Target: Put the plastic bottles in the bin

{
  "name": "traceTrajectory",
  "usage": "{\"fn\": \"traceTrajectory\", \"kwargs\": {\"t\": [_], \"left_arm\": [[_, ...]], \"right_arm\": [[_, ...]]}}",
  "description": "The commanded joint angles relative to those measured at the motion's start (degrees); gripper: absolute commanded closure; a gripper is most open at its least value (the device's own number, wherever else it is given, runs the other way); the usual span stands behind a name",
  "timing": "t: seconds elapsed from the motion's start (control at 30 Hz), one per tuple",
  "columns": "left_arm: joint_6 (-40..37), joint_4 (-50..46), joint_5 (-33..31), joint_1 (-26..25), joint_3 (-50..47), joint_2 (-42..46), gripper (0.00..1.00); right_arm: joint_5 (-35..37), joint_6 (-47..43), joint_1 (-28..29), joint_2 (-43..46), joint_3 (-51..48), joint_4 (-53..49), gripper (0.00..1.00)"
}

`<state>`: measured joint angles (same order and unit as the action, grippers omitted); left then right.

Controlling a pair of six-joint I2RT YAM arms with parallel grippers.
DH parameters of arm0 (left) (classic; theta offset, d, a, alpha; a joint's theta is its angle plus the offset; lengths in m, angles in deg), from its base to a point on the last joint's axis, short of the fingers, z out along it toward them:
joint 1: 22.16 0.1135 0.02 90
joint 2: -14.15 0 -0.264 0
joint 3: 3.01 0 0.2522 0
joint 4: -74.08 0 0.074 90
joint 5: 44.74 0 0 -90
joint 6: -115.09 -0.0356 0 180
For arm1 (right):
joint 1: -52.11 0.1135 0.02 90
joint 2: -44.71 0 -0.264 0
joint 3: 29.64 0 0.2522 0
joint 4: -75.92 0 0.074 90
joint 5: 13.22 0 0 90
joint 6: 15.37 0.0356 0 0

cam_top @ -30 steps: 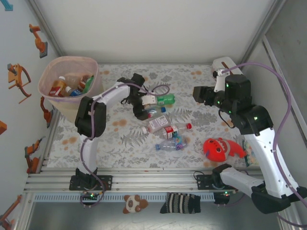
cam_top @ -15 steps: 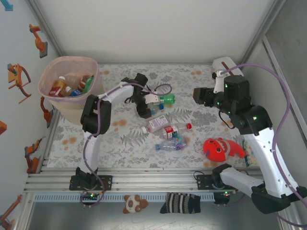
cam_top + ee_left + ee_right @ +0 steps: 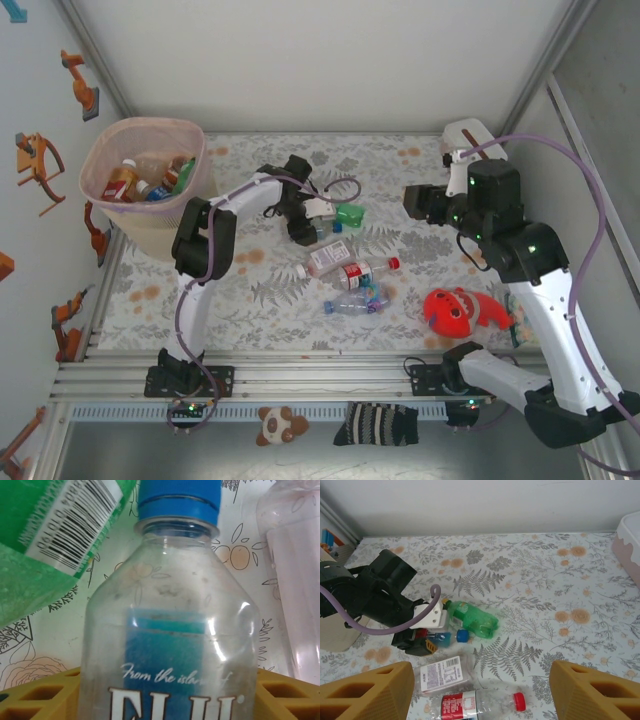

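Observation:
My left gripper (image 3: 305, 228) lies low on the mat, closing on a clear blue-capped bottle (image 3: 170, 630) with a blue label; its yellow pads (image 3: 40, 695) are at the bottle's sides. The blue cap (image 3: 462, 636) pokes out beyond the fingers. A green bottle (image 3: 347, 211) lies just behind it. In front lie a pinkish bottle with a white label (image 3: 325, 258), a red-capped bottle (image 3: 362, 272) and a crushed clear one (image 3: 355, 301). The pale-pink bin (image 3: 145, 122) stands at the far left with several bottles inside. My right gripper (image 3: 482, 680) hovers open above the mat.
A red round toy (image 3: 460, 310) lies at the right front. A white-pink slotted box (image 3: 470, 135) stands in the far right corner. Walls close in the mat on three sides. A striped sock (image 3: 375, 423) and a bear toy (image 3: 280, 425) lie beyond the front rail.
My left gripper slid a little to the right along the blue-capped bottle and its jaws closed in on it. The right arm has stayed still.

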<state>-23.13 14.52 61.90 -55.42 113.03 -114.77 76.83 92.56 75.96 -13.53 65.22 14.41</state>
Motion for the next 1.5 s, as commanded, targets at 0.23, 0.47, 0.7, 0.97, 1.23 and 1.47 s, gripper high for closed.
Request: {"fn": "traceTrajectory", "kwargs": {"t": [0.23, 0.47, 0.7, 0.97, 1.23, 1.47], "left_arm": [[-1.8, -1.5, -2.2, -0.3, -4.7, 8.2, 0.47], [-0.8, -1.9, -3.0, -0.2, -7.4, 16.2, 0.48], [1.6, -2.8, -3.1, 0.1, -7.6, 25.4, 0.49], [6.0, -6.5, -4.1, 2.6, -3.2, 34.9, 0.49], [13.2, -8.3, -3.6, 10.0, 2.5, 43.9, 0.51], [18.4, -12.3, -4.1, 19.9, 9.5, 47.9, 0.51]], "right_arm": [[1.4, -0.8, 0.0, 1.3, -0.5, -0.6, 0.29], [1.2, -0.8, 0.0, 1.6, -0.6, -0.3, 0.29], [0.4, -0.8, 0.0, 1.2, -0.7, 0.8, 0.29], [-1.3, -0.6, 0.0, -0.5, -0.5, 2.7, 0.29], [-2.2, -0.8, 0.0, -1.8, -0.1, 3.8, 0.29], [-2.8, -0.8, 0.0, -2.5, 0.0, 4.1, 0.29]]}}
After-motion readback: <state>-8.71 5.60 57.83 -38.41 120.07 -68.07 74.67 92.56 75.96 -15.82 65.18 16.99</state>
